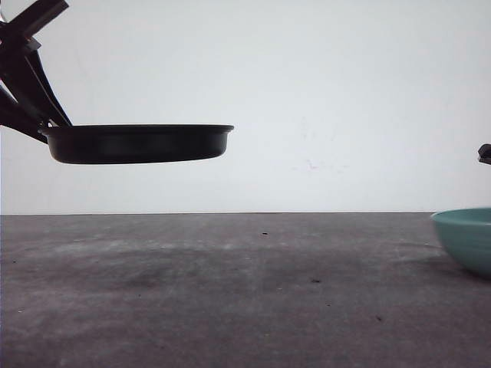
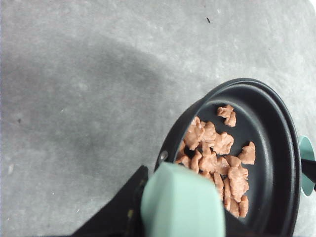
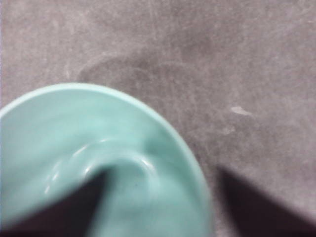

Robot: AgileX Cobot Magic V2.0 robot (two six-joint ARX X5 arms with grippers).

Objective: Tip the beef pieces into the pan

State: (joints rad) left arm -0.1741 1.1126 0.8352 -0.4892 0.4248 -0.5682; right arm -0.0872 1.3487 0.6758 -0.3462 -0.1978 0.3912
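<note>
The left gripper (image 2: 163, 217) clamps the pan (image 1: 138, 143) by its handle, held level above the counter (image 1: 230, 291) at 9 o'clock. Beef (image 2: 217, 158) lies inside. The right gripper (image 3: 158, 217), blurred, seems open above the bowl (image 1: 468, 238) at 3 o'clock

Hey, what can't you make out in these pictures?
- Beef pieces: the pan is side-on in the front view, so its wall hides them there.
- Left gripper: in the left wrist view the mint handle covers the fingers.
- Bowl: cut off by the front view's edge; blurred in the right wrist view.
- Right gripper: just dark, blurred shapes in the right wrist view.
</note>
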